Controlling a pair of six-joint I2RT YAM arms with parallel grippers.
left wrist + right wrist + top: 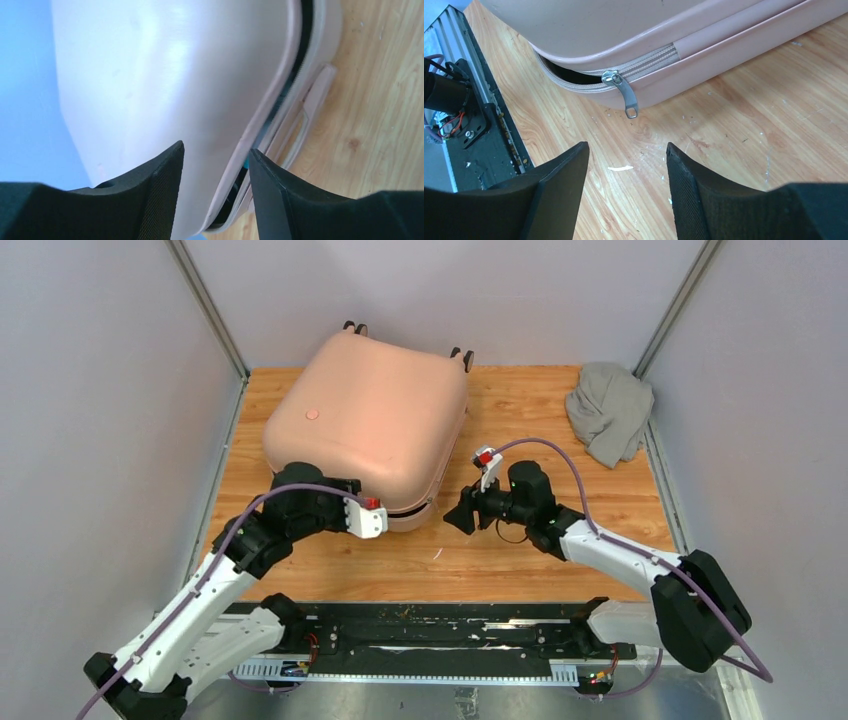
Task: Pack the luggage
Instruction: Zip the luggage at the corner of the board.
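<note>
Finding no legible text, brand, number or sign in any view. Spotting only a small round emblem [312,413] sitting on the top shell of the luggage [385,430], too small to read.

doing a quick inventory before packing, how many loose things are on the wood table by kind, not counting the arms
pink suitcase: 1
grey cloth bundle: 1
total: 2
</note>
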